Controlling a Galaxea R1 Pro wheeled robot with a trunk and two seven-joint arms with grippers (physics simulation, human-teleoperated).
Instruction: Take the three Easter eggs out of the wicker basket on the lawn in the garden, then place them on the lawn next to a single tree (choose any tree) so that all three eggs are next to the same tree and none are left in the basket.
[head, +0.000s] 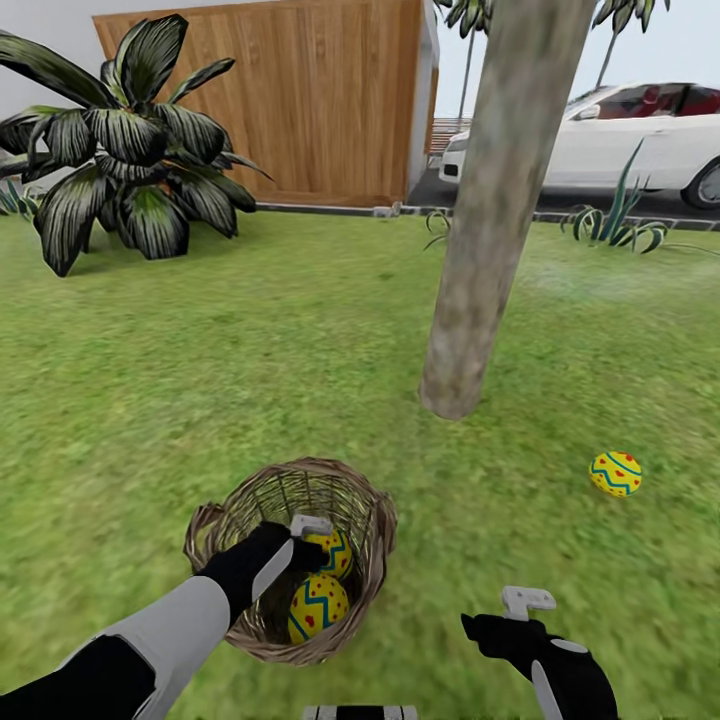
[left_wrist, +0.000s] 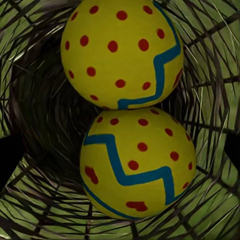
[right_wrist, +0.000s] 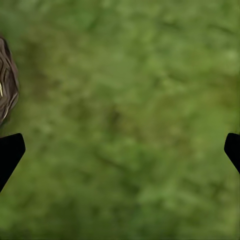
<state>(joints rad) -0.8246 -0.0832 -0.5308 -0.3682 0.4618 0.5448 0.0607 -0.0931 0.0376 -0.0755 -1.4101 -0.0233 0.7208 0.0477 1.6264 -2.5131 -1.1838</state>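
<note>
The wicker basket (head: 215, 530) stands on the lawn (head: 250, 380) just in front of me, with two Easter eggs (head: 318, 606) (head: 336, 551) inside it. My left gripper (head: 300, 540) reaches down into the basket, open, above the eggs and holding nothing. In the left wrist view both eggs (left_wrist: 122, 52) (left_wrist: 137, 162) lie touching between the spread fingertips (left_wrist: 7, 160). A third egg (head: 615, 473) lies on the grass to the right of the tree (head: 470, 280). My right gripper (head: 500, 625) hangs open over bare grass (right_wrist: 125, 125) to the right of the basket (right_wrist: 7, 82).
A large dark-leaved plant (head: 130, 140) stands at the back left before a wooden wall (head: 320, 100). A white car (head: 620, 135) is parked behind the lawn's far edge at the right. Small spiky plants (head: 610, 220) grow along that edge.
</note>
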